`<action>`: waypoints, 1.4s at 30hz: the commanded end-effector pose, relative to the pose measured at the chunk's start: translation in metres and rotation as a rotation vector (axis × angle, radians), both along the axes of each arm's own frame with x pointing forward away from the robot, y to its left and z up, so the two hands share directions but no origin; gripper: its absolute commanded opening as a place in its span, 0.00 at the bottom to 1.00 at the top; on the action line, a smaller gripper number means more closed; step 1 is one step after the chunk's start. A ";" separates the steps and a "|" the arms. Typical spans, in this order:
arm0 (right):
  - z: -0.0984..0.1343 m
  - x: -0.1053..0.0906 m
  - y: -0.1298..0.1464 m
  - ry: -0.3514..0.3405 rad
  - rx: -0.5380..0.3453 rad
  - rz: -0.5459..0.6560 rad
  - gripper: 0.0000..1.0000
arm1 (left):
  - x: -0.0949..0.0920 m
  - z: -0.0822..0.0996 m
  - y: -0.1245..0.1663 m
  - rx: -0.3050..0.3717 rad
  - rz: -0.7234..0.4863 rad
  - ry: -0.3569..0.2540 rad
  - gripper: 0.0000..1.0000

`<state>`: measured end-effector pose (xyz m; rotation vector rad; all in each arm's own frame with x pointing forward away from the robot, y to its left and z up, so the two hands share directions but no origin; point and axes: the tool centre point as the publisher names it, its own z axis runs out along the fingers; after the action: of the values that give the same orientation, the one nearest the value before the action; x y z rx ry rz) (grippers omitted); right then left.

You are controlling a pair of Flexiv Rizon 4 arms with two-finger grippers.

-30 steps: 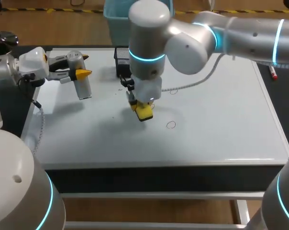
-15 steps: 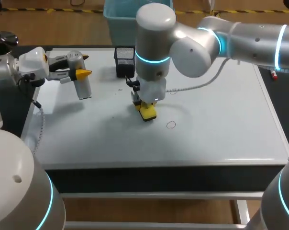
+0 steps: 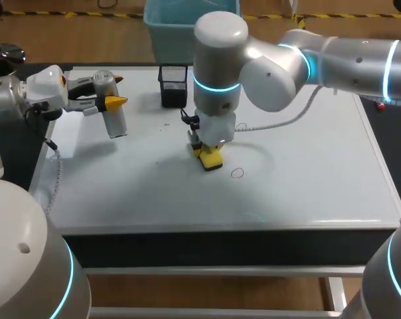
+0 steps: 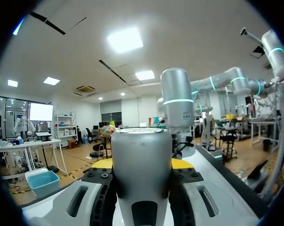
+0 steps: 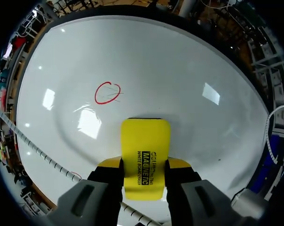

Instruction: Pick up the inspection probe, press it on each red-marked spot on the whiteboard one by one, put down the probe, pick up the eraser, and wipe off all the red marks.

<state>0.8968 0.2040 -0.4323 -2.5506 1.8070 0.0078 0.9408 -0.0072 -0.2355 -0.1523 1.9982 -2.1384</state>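
Observation:
The grey cylindrical probe (image 3: 112, 106) stands upright over the whiteboard's (image 3: 307, 166) far left part, with my left gripper (image 3: 106, 102) shut on it. In the left wrist view the probe (image 4: 142, 169) fills the space between the fingers (image 4: 98, 183). My right gripper (image 3: 207, 151) comes in from the right and is shut on the yellow eraser (image 3: 212, 159), which is down near the board's middle. A red circle mark (image 3: 237, 173) lies just to its right. In the right wrist view the eraser (image 5: 145, 157) sits between the fingers with the red circle (image 5: 107, 92) just ahead of it. A second red mark (image 3: 240, 126) shows behind the right arm.
A black mesh pen holder (image 3: 173, 85) stands at the board's far edge, left of the right arm. A spiral cable (image 3: 280, 114) hangs from the right arm over the board. A red marker (image 3: 380, 101) lies off the board's right edge.
My right arm has lowered the eraser onto the board while moving it to the right, closer to the red circle. The left arm and the probe have not moved.

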 end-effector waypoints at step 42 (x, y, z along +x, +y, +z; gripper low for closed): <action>0.076 0.077 -0.114 -0.030 -0.019 -0.258 0.00 | -0.001 0.002 0.000 0.002 0.002 0.000 0.00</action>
<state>0.9728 0.1071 -0.3681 -2.3057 2.1185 -0.0584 0.9408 -0.0072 -0.2354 -0.1522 1.9981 -2.1383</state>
